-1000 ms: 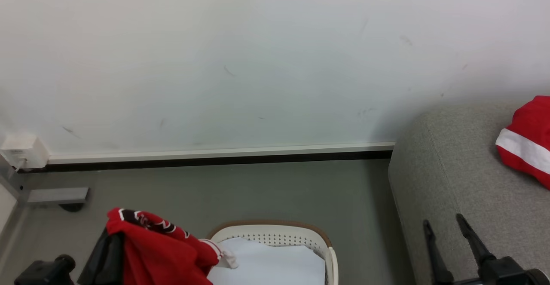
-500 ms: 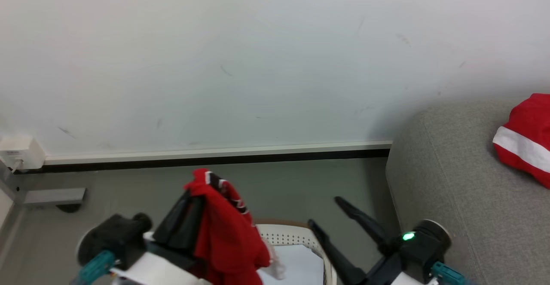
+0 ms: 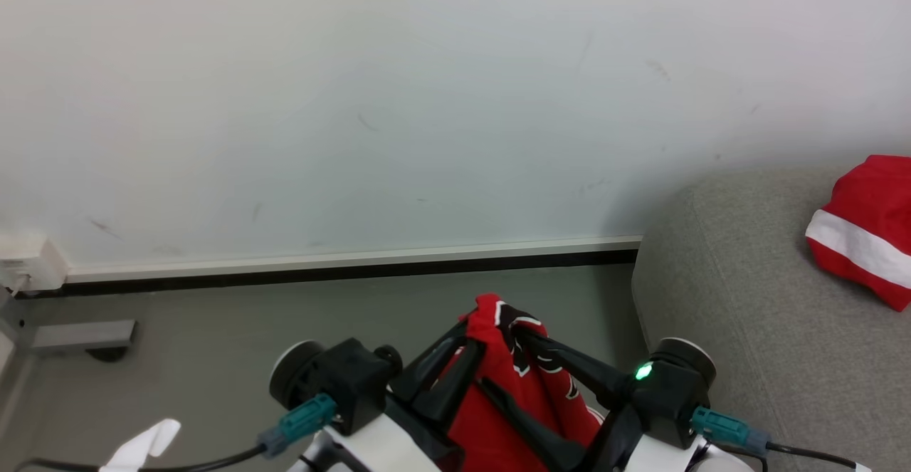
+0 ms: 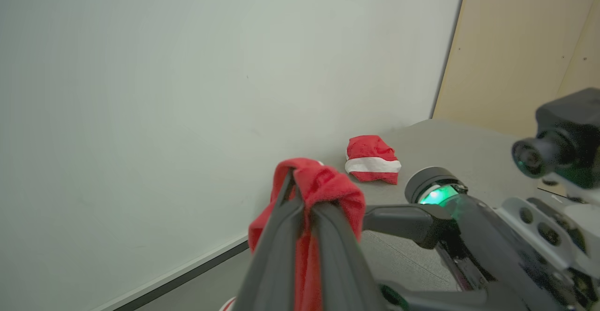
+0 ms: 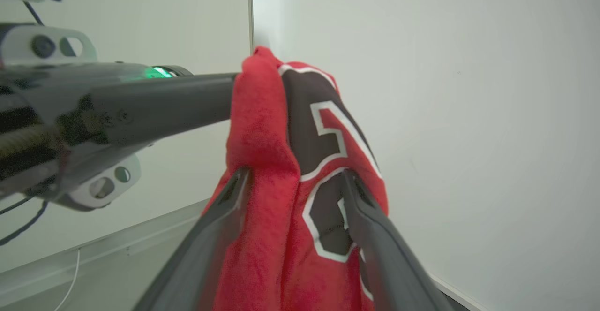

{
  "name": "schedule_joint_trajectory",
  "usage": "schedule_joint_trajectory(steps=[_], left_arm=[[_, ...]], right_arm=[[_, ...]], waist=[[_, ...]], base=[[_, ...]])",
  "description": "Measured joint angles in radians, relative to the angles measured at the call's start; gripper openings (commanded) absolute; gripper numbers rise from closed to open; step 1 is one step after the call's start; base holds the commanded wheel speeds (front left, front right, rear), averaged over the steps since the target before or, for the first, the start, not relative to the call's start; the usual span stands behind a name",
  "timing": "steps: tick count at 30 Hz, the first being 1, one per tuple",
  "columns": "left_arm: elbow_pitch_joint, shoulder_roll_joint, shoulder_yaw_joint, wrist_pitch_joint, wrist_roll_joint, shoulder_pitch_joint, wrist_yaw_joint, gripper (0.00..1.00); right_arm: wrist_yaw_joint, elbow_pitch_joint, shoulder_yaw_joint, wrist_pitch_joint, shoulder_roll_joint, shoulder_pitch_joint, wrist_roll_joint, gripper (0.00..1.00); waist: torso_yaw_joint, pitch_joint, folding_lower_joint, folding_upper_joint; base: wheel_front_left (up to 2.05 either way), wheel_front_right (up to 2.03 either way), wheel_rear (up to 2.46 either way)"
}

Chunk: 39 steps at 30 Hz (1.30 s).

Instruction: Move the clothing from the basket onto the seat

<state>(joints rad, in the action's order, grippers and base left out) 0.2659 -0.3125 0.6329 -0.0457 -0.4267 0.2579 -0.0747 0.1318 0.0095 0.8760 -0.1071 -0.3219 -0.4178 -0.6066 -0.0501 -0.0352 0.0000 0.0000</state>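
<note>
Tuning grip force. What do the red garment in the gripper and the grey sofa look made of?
Red garment: soft fleece-like or knit cloth, matte; fuzzy nap and limp folds in the right wrist view. Its number patch looks smoother, possibly printed or sewn on. Grey sofa: woven upholstery fabric, matte; fine speckled weave and a seam line show.

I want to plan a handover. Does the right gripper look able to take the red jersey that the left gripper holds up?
Probably yes. The right gripper stands open with one finger on each side of the red jersey, close to where the shut left gripper pinches its top; nothing lies between.
</note>
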Motion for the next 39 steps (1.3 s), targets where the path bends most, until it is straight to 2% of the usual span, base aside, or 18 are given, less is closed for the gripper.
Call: schedule_joint_trajectory(steps=[7, 16, 17, 18, 19, 25, 26, 28, 29, 30, 31, 39], left_arm=[[0.01, 0.017, 0.031, -0.015, -0.003, 0.006, 0.014, 0.0], [0.06, 0.029, 0.08, -0.041, -0.034, 0.006, 0.052, 0.0], [0.061, 0.03, 0.083, -0.042, -0.036, 0.006, 0.053, 0.0], [0.061, 0.03, 0.086, -0.044, -0.04, 0.006, 0.056, 0.0], [0.062, 0.03, 0.09, -0.048, -0.041, 0.006, 0.057, 0.0], [0.061, 0.041, 0.097, -0.049, -0.05, 0.005, 0.057, 0.0], [0.06, 0.041, 0.096, -0.045, -0.05, 0.005, 0.056, 0.05], [0.057, 0.041, 0.089, -0.039, -0.05, 0.005, 0.05, 0.41], [0.054, 0.038, 0.085, -0.034, -0.049, 0.005, 0.045, 0.52], [0.05, 0.036, 0.081, -0.03, -0.044, 0.005, 0.042, 0.94], [0.043, 0.034, 0.078, -0.022, -0.04, 0.005, 0.038, 1.0], [-0.037, 0.016, 0.082, 0.03, -0.007, 0.0, 0.033, 1.0]], right_arm=[[0.0, 0.034, -0.022, 0.0, -0.015, -0.009, 0.001, 1.0], [0.0, 0.062, -0.009, 0.014, 0.009, -0.004, -0.017, 1.0], [0.0, 0.063, -0.006, 0.018, 0.01, -0.004, -0.027, 0.88], [0.0, 0.065, -0.003, 0.018, 0.01, -0.004, -0.037, 0.35], [0.0, 0.067, -0.001, 0.018, 0.01, -0.005, -0.045, 0.02], [0.0, 0.087, -0.002, -0.002, 0.011, -0.01, -0.058, 0.0], [0.0, 0.089, -0.003, -0.009, 0.011, -0.01, -0.062, 0.0], [0.0, 0.092, -0.01, -0.018, 0.01, -0.01, -0.064, 0.0], [0.0, 0.093, -0.014, -0.019, 0.008, -0.01, -0.064, 0.0], [0.0, 0.095, -0.018, -0.023, 0.006, -0.01, -0.064, 0.0], [0.0, 0.096, -0.025, -0.026, 0.004, -0.009, -0.065, 0.0], [0.0, 0.089, -0.099, -0.031, -0.033, 0.012, -0.071, 0.0]], waist=[[-0.016, -0.009, 0.0, 0.0001], [-0.025, -0.016, 0.0, 0.0], [-0.025, -0.016, 0.0, 0.0001], [-0.025, -0.016, 0.0, 0.0001], [-0.025, -0.015, 0.0, 0.0], [-0.022, -0.009, 0.0, 0.0], [-0.021, -0.007, 0.0, 0.0], [-0.022, -0.003, 0.0, 0.0], [-0.022, 0.0, 0.0, 0.0], [-0.023, 0.002, 0.0, 0.0], [-0.025, 0.004, 0.0, 0.0], [-0.067, 0.027, 0.0, 0.0001]], base=[[0.0, 0.0, 0.0], [0.0, 0.0, 0.0], [0.0, 0.0, 0.0], [0.0, 0.0, 0.0], [0.0, 0.0, 0.0], [0.0, 0.0, 0.0], [0.0, 0.0, 0.0], [0.0, 0.0, 0.0], [0.0, 0.0, 0.0], [0.0, 0.0, 0.0], [0.0, 0.0, 0.0], [0.0, 0.0, 0.0]])
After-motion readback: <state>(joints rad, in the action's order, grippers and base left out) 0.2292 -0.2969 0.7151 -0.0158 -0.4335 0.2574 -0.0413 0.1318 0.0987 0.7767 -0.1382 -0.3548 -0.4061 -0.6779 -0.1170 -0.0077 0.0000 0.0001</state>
